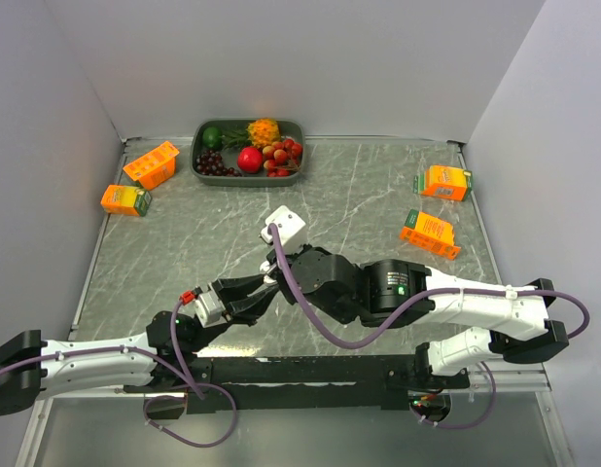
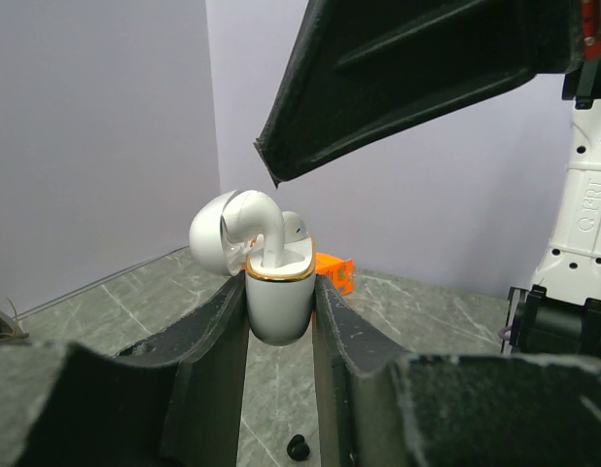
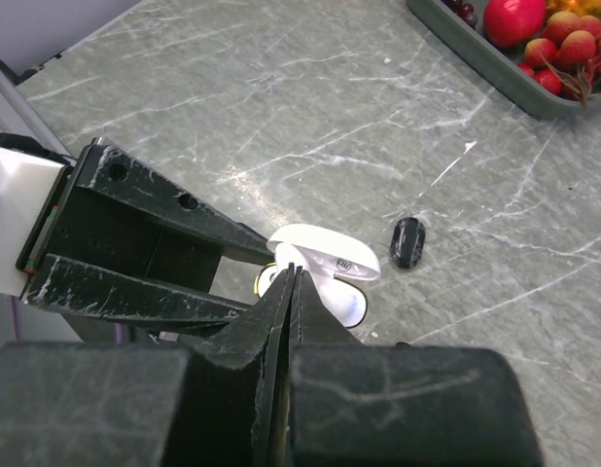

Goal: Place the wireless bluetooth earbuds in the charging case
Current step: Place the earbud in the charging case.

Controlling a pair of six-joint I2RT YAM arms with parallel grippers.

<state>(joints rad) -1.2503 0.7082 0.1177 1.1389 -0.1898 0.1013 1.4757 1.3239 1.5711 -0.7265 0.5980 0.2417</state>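
The left gripper [image 2: 278, 292] has its jaws clamped on the upright charging case [image 2: 278, 313], lid open. The right gripper [image 3: 292, 277] has its jaws together, empty, tips above the case. One white earbud [image 2: 264, 232] stands in the case, apparently not fully seated. Step in hand: seating it. Next move: press straight down, lightly. A black earbud [image 3: 407, 242] lies on the worktop [image 3: 281, 117] beside the case. Beyond the case, a tray [image 1: 247, 180] holds fruit.

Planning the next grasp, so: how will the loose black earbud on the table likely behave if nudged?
The black earbud looks rounded and glossy, so it would probably slide or roll on the smooth table. It is tiny beside the charging case, so likely very light and easily flicked away.
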